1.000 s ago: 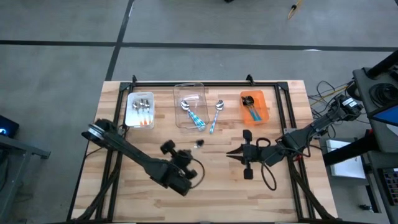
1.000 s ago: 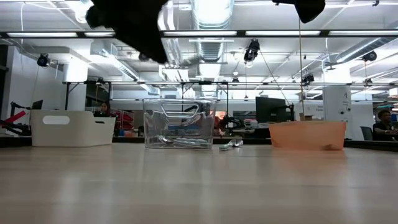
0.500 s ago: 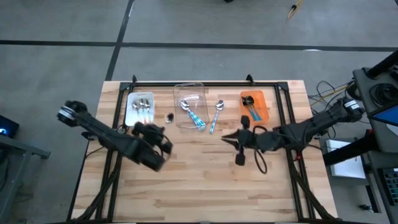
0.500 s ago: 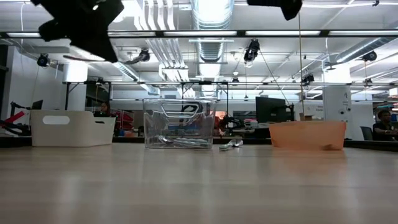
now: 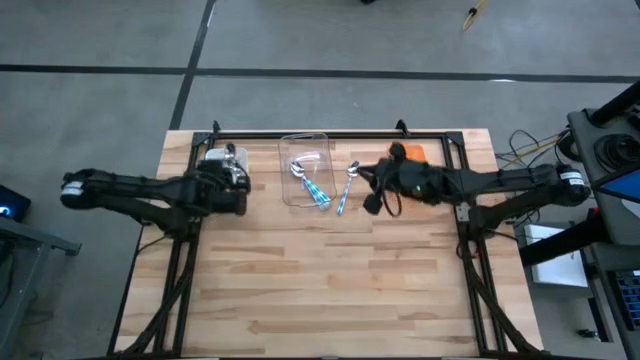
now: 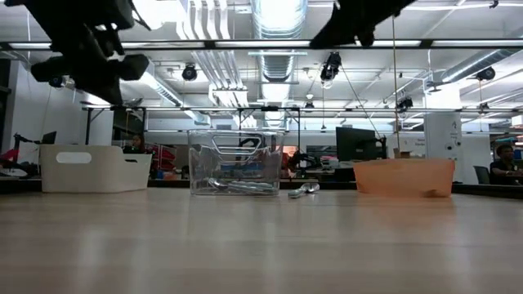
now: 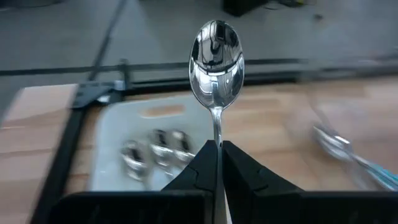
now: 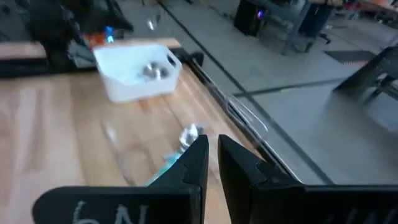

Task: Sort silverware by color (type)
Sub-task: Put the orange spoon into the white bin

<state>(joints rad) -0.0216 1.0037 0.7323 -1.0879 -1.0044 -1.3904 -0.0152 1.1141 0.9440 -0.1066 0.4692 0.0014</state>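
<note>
Silver spoon point(image 7: 216, 62) stands pinched in our left gripper point(image 7: 218, 151), bowl toward twelve o'clock over the white bin point(image 7: 118, 134); right gripper point(image 8: 212, 151) nearly closed, empty.

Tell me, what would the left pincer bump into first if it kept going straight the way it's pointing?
Probably the white bin. The left pincer, shut on a silver spoon, points over that bin, where other spoons lie. It looks raised above the bin, so depth is unclear and it might pass over.
</note>
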